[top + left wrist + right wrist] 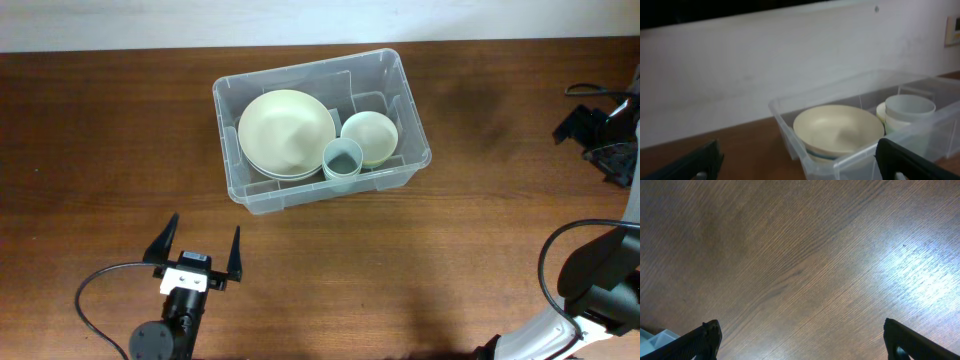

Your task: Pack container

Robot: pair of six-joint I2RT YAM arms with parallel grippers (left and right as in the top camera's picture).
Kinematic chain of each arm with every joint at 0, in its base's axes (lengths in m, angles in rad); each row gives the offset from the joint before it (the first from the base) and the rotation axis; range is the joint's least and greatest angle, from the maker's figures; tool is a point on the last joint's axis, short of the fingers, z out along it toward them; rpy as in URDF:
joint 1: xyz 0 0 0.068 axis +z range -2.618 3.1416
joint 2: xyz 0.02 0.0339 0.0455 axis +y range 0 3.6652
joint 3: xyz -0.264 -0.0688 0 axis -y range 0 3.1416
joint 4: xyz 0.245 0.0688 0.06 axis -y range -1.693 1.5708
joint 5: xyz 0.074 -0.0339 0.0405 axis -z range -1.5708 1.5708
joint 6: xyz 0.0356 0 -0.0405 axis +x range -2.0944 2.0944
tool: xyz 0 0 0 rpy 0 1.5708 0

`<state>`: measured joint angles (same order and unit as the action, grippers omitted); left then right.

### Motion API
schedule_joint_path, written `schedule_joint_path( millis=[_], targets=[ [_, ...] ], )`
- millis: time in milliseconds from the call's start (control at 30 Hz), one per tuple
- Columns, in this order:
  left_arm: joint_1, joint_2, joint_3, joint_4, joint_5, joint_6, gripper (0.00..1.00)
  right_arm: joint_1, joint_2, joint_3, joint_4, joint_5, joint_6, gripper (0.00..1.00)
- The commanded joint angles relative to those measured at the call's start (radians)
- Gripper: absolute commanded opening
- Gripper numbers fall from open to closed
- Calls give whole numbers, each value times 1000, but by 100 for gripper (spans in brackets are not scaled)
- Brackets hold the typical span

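Note:
The container (305,64), a large clear plastic tub, stands at the table's back centre. It holds a stack of large cream bowls (287,132), a smaller cream bowl (370,137) and a pale blue cup (342,158). My left gripper (200,250) is open and empty, in front of the tub's left corner and apart from it. The left wrist view shows the tub wall (790,130), the large bowl (837,127) and the cup (910,107) beyond the spread fingers (800,159). My right gripper (590,135) is open and empty at the far right, over bare wood (802,340).
The brown wooden table (120,130) ends at a white wall at the back. A black cable (95,300) loops by the left arm's wrist. The right arm's body (600,280) fills the front right corner. A tub corner (652,337) shows in the right wrist view.

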<state>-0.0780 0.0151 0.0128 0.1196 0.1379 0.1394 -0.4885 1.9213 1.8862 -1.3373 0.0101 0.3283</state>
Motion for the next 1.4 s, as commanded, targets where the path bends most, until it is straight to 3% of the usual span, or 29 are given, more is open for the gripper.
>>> schedule_joint_path(
  millis=[0,133,1367],
  targets=[
    [5,-10,-5,-52,-25,21,100,-3,-13,-3,0,2,-6,99],
    [5,-10,-5,-192,-33,20,100,-3,-13,-3,0,2,-6,99],
    [20,-10,-4,-189,-30,20,100,-16,-11,-5,11,-14,-6,99]
  ],
)
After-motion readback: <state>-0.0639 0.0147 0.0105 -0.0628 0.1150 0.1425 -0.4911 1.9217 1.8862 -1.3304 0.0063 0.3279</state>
